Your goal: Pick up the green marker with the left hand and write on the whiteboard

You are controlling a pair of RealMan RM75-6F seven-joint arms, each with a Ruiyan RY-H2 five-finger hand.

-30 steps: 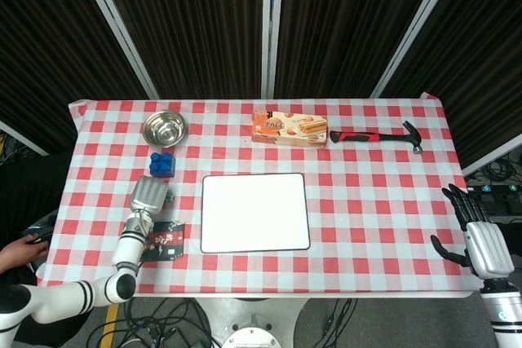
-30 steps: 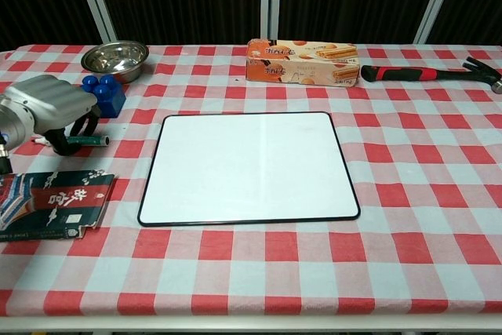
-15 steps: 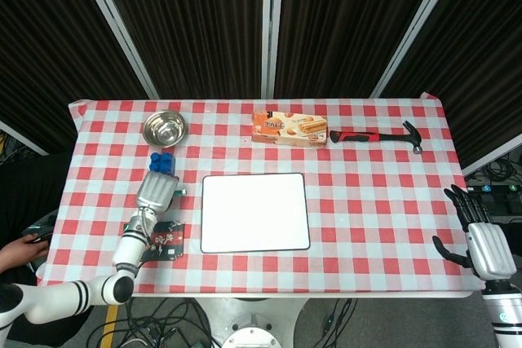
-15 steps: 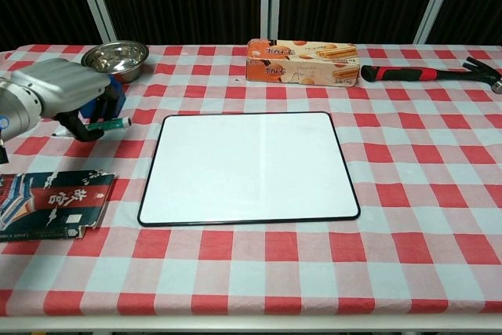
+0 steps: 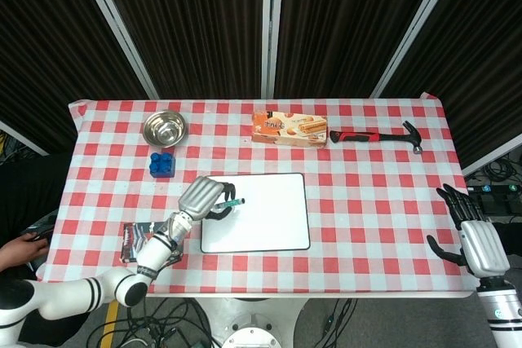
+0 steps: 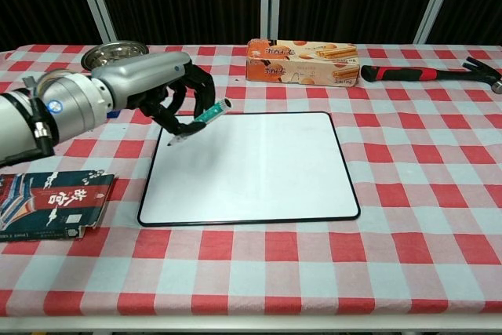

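Note:
My left hand (image 6: 161, 88) (image 5: 204, 196) holds the green marker (image 6: 198, 121) (image 5: 227, 203) over the upper-left corner of the whiteboard (image 6: 251, 169) (image 5: 265, 213). The marker slants, its dark tip pointing down-left just above the board's left edge. The whiteboard is blank and lies flat in the middle of the checked table. My right hand (image 5: 474, 238) hangs off the table's right edge with its fingers spread and nothing in it; the chest view does not show it.
A steel bowl (image 5: 165, 128), a blue block (image 5: 161, 164) and a dark packet (image 6: 49, 203) lie on the left. A biscuit box (image 6: 303, 60) and a red-handled hammer (image 6: 430, 73) lie along the back.
My left hand has carried the marker from beside the blue block rightwards, up off the table, to the whiteboard's upper-left corner. The right hand has barely moved.

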